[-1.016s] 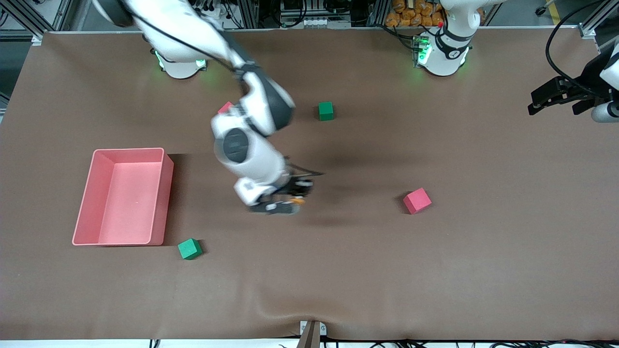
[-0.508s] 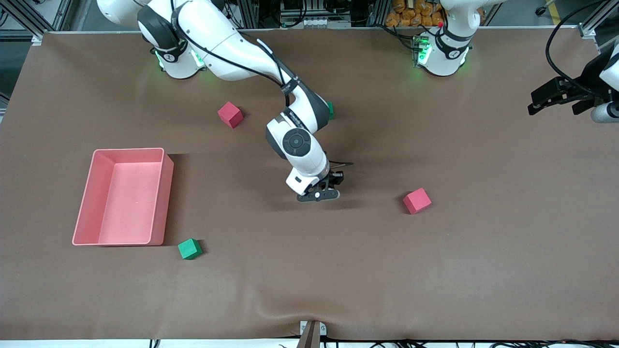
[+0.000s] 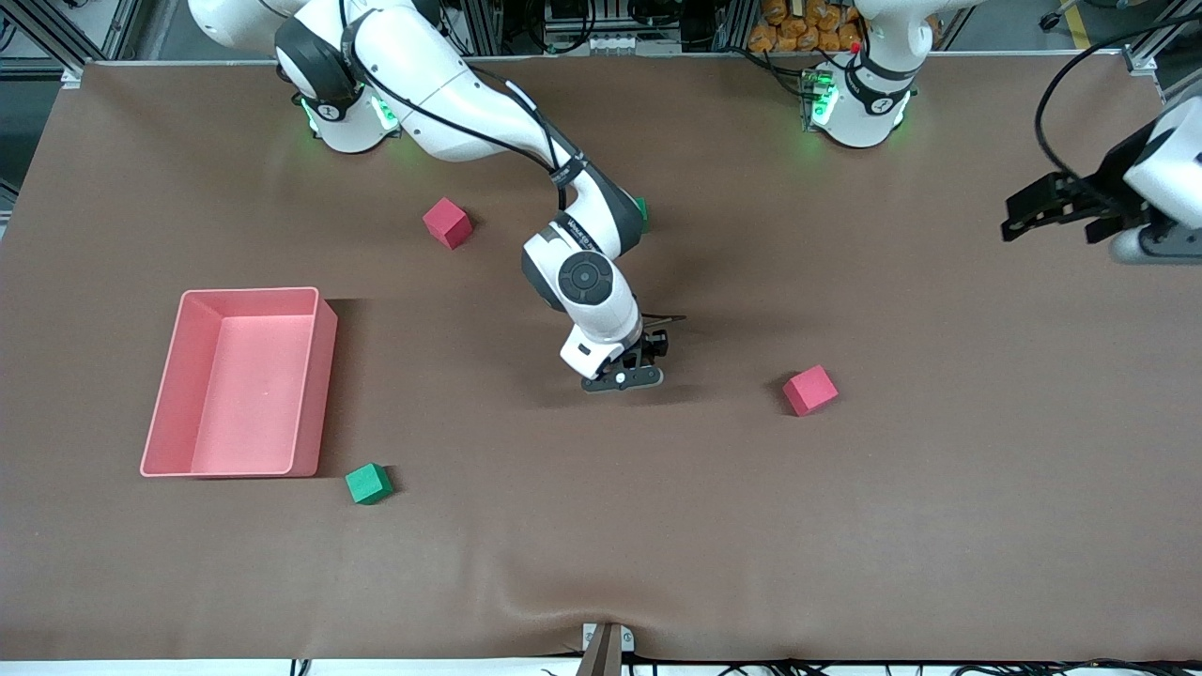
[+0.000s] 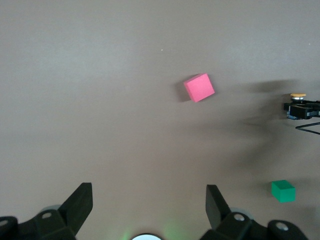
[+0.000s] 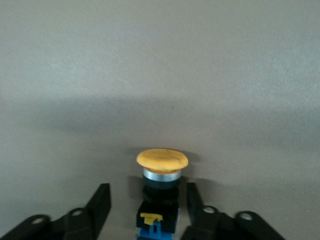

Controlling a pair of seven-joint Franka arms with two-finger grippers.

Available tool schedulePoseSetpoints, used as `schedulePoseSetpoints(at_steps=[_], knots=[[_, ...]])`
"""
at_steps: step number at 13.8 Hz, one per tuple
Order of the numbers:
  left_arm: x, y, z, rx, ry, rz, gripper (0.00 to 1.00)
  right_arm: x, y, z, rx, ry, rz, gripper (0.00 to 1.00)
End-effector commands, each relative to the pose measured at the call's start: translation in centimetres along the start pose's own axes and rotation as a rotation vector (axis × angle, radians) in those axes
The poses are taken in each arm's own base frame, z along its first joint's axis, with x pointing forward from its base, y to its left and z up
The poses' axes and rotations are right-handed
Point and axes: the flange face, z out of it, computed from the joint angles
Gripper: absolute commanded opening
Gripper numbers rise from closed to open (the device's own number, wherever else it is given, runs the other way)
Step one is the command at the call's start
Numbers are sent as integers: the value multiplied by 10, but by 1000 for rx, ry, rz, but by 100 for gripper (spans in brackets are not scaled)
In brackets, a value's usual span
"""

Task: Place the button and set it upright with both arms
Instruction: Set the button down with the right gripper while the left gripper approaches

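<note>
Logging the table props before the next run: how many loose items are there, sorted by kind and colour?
Pink cubes: 2
Green cubes: 2 (one partly hidden by the right arm)
Pink bin: 1
Button: 1, between the right pincer fingers
Total: 6

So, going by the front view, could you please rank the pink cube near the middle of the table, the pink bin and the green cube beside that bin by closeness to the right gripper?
From the right gripper, over the table's middle:
1. Pink cube, toward the left arm's end.
2. Green cube, nearer the front camera, by the bin's corner.
3. Pink bin, toward the right arm's end; its nearest wall and the green cube are almost level, so the last two are close.
</note>
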Motion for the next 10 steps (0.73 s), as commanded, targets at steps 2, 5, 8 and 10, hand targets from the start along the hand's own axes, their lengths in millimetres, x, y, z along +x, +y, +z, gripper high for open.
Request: schedulePoseSetpoints(at_steps=[2, 5, 8, 10], knots=[[16, 25, 18, -32, 4, 52, 100, 36, 19, -63, -34, -59, 39, 100], [35, 48, 50, -57, -18, 90, 100, 79, 70, -159, -3, -84, 125, 100], [54, 79, 82, -82, -24, 94, 100, 120, 155, -263, 39, -21, 231, 100], [67, 110, 111, -95, -30, 76, 100, 124, 230, -338, 51, -70, 309, 100]])
